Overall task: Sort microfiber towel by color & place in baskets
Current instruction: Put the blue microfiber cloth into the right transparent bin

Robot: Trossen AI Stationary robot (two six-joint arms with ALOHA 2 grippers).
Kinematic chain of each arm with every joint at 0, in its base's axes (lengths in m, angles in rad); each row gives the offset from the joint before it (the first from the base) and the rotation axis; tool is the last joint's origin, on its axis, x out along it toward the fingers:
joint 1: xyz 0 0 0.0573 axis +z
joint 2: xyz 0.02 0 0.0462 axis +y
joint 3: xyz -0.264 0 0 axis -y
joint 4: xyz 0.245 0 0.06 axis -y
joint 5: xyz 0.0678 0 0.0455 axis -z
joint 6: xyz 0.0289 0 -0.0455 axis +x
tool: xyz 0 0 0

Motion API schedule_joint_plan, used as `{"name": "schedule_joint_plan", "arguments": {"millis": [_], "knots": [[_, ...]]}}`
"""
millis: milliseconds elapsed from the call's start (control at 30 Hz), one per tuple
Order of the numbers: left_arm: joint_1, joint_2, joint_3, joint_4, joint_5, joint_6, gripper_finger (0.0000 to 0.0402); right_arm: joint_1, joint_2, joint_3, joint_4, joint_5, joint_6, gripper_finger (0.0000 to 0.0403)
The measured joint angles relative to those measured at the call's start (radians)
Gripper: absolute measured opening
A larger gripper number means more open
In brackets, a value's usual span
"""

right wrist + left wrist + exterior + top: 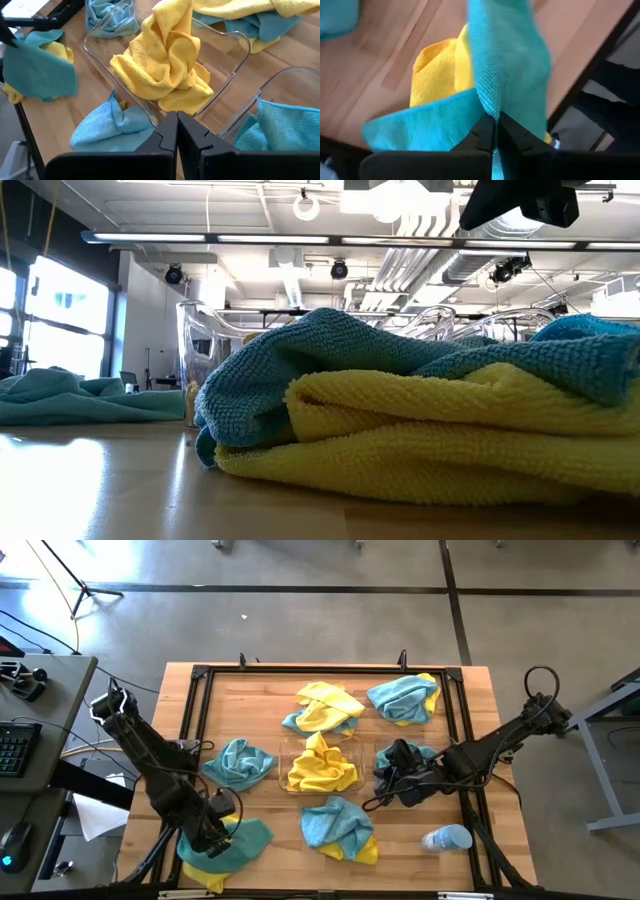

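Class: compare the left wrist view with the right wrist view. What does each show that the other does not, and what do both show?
Only the left wrist view: the left hand shut on a teal towel. Only the right wrist view: the right hand shut and holding nothing, pointing toward a clear basket holding a yellow towel. Both: the wooden table.

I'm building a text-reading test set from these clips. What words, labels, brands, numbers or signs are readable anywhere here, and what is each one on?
None: no readable text shows in any view.
Bottle near the table's front right: any label on it is too small to read.
Keyboard on the side desk: key markings too small to read.
Teal towel pinched in the left gripper: no tag or print showing.
Yellow towel in the clear basket: no tag or print showing.
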Motion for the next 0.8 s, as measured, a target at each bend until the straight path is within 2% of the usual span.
{"name": "schedule_joint_plan", "arguments": {"millis": [167, 333, 467, 633, 800], "knots": [[0.0, -0.032, 0.174, -0.219, -0.065, -0.014, 0.0001, 0.0, 0.0, 0.0, 0.0, 0.0, -0.048, 0.0], [0.0, -0.034, 0.394, -0.438, -0.191, -0.013, 0.0001, 0.0, 0.0, 0.0, 0.0, 0.0, -0.053, 0.0], [0.009, -0.034, 0.53, -0.542, -0.296, -0.007, 0.0, 0.0, 0.0, 0.0, 0.001, 0.0, -0.053, 0.0], [0.06, -0.034, 0.623, -0.554, -0.407, 0.079, 0.0, -0.012, 0.0, 0.0, 0.077, 0.02, -0.159, 0.0], [0.164, -0.032, 0.634, -0.436, -0.419, 0.227, 0.0, -0.042, 0.0, 0.0, 0.335, 0.03, -0.404, 0.001]]}}
